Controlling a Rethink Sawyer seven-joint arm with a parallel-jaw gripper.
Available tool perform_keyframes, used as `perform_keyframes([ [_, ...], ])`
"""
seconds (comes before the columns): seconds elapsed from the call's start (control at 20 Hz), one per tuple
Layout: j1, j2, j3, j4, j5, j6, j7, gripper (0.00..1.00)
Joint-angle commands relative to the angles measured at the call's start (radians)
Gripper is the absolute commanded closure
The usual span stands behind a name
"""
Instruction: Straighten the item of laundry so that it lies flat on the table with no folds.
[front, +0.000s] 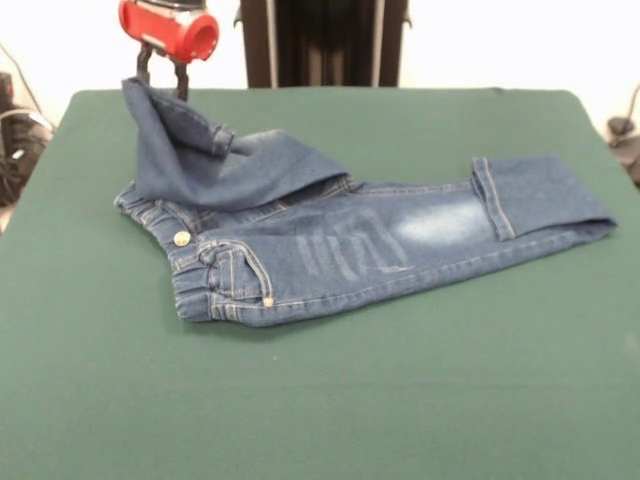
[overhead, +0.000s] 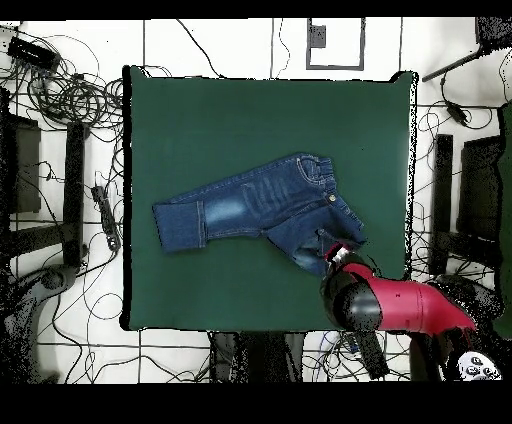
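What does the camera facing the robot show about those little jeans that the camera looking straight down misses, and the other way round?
Only the front view shows height: the tool holds one leg's end lifted off the table, the rest of that leg draped back over the waist. It also shows the metal button.

Only the overhead view shows the table's whole outline, the cables on the floor around it, and the red arm reaching in.

Both show the jeans with the other leg lying flat, its cuff turned up, and a faded patch.
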Motion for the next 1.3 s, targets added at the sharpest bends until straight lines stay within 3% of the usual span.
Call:
perform_keyframes([
  [0.05, 0.102, 0.029, 0.077, 0.02, 0.039, 0.03, 0.039, 0.0],
  [0.8, 0.132, 0.022, 0.073, -0.097, 0.135, 0.163, 0.001, 0.0],
  [1.3, 0.126, 0.05, 0.074, -0.128, 0.124, 0.155, -0.01, 0.0],
])
